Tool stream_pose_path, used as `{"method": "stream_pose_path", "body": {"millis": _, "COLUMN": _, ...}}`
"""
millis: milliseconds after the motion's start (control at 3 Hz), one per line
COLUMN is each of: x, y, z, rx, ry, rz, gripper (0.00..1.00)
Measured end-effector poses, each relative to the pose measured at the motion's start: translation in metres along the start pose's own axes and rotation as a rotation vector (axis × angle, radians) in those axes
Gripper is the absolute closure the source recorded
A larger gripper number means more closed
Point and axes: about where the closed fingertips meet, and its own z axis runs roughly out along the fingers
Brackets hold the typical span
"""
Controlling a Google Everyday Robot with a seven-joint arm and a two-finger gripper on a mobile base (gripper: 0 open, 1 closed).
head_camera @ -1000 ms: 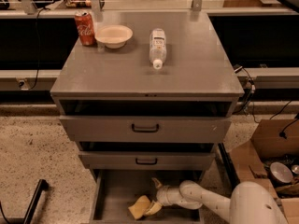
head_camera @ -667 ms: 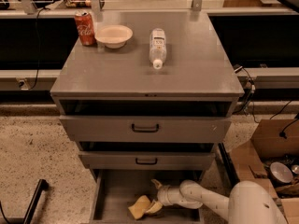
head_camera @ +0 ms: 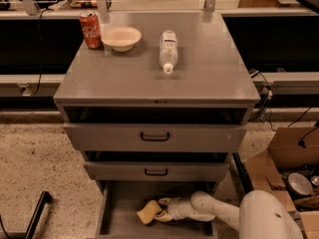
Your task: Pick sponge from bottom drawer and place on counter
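Sponge, small pale yellow soft block, lies in the lowest grey metal drawer, directly view-left of the cream hand and touching it. The hand is about half open; I cannot tell whether it grips.

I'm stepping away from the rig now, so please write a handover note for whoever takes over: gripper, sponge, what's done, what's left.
The gripper is low inside the open bottom drawer, right at the sponge; a grasp is not confirmed.
The counter holds a can, a bowl and a bottle toward the back.
Done: drawer open, arm reached in.
Left: secure the sponge, lift it out, set it on the counter.
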Motion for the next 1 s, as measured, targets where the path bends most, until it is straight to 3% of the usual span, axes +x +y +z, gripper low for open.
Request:
{"method": "stream_pose_path", "body": {"millis": 333, "x": -0.002, "y": 0.002, "z": 0.001, "rx": -0.009, "ry": 0.003, "rz": -0.016, "gripper": 0.72}}
{"method": "stream_pose_path", "body": {"millis": 667, "x": -0.020, "y": 0.007, "z": -0.003, "rx": -0.007, "ry": -0.042, "rz": -0.030, "gripper": 0.95}}
{"method": "stream_pose_path", "body": {"millis": 1000, "x": -0.062, "y": 0.022, "z": -0.027, "rx": -0.012, "ry": -0.167, "rz": -0.050, "gripper": 1.00}}
